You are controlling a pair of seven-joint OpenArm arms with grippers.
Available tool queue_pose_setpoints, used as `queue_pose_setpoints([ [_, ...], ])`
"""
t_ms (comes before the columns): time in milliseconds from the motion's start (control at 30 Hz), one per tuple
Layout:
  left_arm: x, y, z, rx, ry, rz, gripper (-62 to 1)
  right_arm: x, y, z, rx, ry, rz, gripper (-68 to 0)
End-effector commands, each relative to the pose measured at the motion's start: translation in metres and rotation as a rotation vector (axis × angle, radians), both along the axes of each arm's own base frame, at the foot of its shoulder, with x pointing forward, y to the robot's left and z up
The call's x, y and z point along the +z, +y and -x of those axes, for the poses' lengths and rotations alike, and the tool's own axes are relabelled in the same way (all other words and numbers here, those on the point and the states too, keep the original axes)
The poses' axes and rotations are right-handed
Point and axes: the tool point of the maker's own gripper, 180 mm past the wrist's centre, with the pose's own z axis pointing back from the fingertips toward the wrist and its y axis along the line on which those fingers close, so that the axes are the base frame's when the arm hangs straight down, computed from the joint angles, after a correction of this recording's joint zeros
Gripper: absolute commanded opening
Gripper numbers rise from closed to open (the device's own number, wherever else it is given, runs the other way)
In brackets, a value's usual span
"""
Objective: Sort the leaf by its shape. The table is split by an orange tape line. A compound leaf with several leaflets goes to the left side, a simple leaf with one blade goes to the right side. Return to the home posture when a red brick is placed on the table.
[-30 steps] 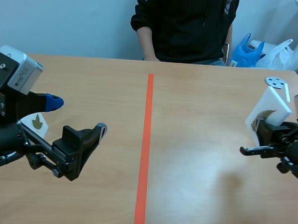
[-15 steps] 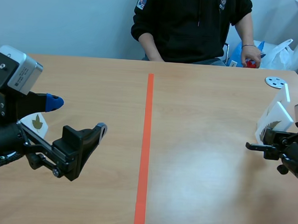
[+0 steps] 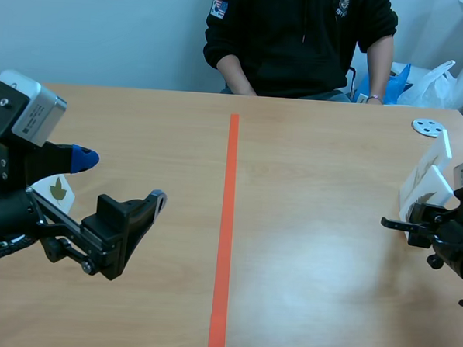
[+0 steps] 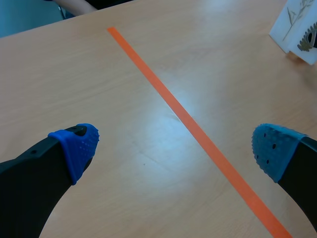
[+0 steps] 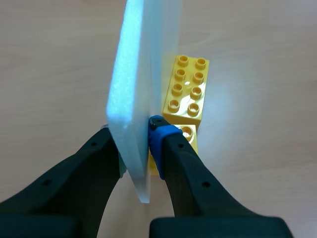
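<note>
Only the right wrist view shows a knobby yellow brick (image 5: pixel 187 89) beside the white foam leaf card (image 5: pixel 136 74), which the right gripper (image 5: pixel 136 141) pinches. The card is at three o'clock, right of the orange line (image 3: pixel 227 220). The left gripper (image 4: pixel 173 146) gapes wide.

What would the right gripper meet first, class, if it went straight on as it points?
Probably the yellow brick, lying just ahead of the right gripper, beside the white card it grips; height is unclear.
</note>
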Motion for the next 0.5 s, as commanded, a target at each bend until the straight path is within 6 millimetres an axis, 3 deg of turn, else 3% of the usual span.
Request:
queue_pose_setpoints([
  [0, 0.007, 0.000, -0.002, -0.001, -0.024, 0.014, 1.4, 0.014, -0.004, -0.007, 0.003, -0.046, 0.014, -63.2],
  [200, 0.007, 0.000, -0.002, -0.001, -0.024, 0.014, 1.4, 0.014, -0.004, -0.007, 0.004, -0.046, 0.013, -51.6],
  [367, 0.007, 0.000, -0.002, -0.001, -0.024, 0.014, 1.4, 0.018, -0.003, -0.009, 0.013, -0.062, 0.012, -27.6],
  [467, 0.007, 0.000, -0.002, -0.001, -0.024, 0.014, 1.4, 0.028, -0.003, -0.012, 0.031, -0.092, 0.022, -19.3],
])
